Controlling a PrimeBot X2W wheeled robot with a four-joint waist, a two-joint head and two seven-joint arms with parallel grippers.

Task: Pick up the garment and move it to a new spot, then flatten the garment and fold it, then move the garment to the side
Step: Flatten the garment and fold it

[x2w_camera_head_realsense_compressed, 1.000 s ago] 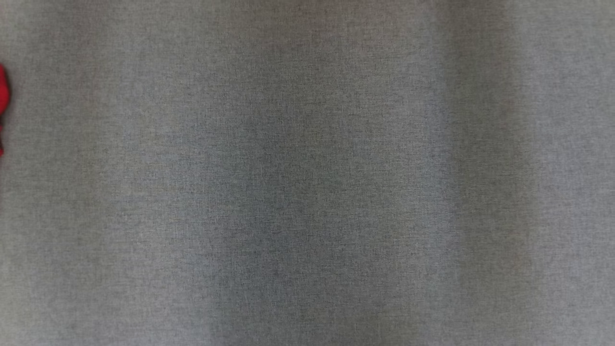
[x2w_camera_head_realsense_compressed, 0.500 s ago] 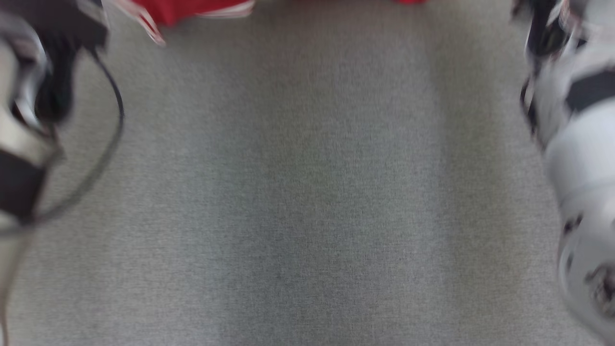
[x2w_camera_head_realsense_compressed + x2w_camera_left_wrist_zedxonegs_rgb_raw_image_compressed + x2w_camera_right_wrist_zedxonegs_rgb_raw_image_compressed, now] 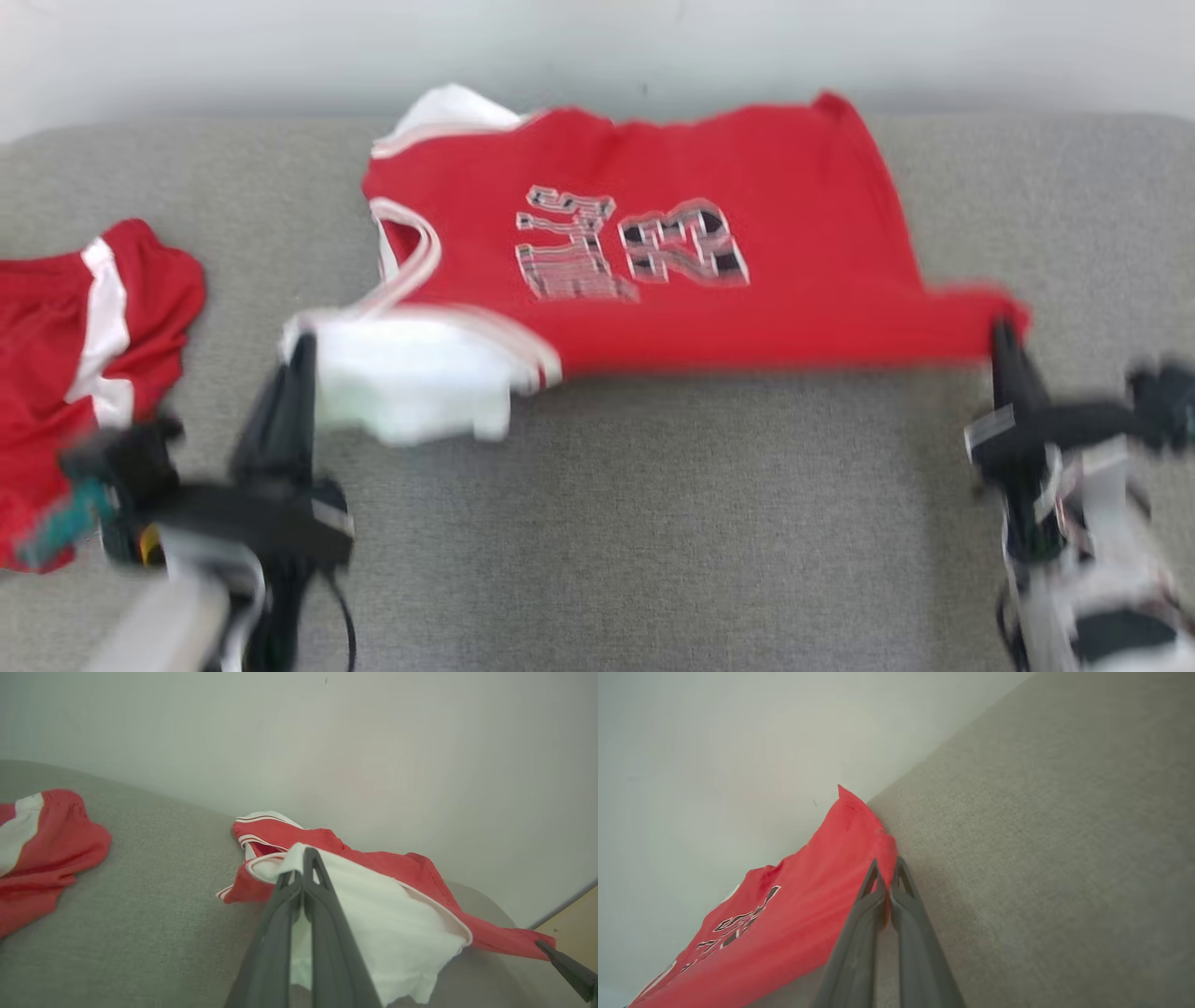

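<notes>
Setting: A grey cloth-covered worktop [image 3: 653,523] runs back to a pale wall [image 3: 597,47] that rises just behind the garment's far edge.
Garment: The garment [image 3: 794,233], a red sleeveless jersey, lies spread sideways with its print up. Its near edge is stretched between the two grippers. The head view is blurred, so fine creases cannot be read.
Left gripper: The left gripper [image 3: 301,350] is pinched tight on the garment's near shoulder-end corner, where the white lining [image 3: 411,383] hangs turned outward.
Right gripper: The right gripper [image 3: 1004,331] is clamped on the garment's near hem corner, with only a little cloth between its fingers.
Other cloth: A red-and-white piece [image 3: 56,317] lies well apart from the garment, beyond its shoulder end.
Step, as judged: The garment is being laid out at its new spot and is about to be flattened.
Risk, slip: The hem-corner hold looks shallow, so a hard outward pull could free that corner and let the edge collapse.
Risk, lining: The turned-out lining may be pressed in as a fold if the shoulder end is set down as it hangs.
Risk, wall: Pushing away from the robot would bunch the garment's far edge against the wall.
Risk, uneven pull: If one arm leads, the garment will skew.
</notes>
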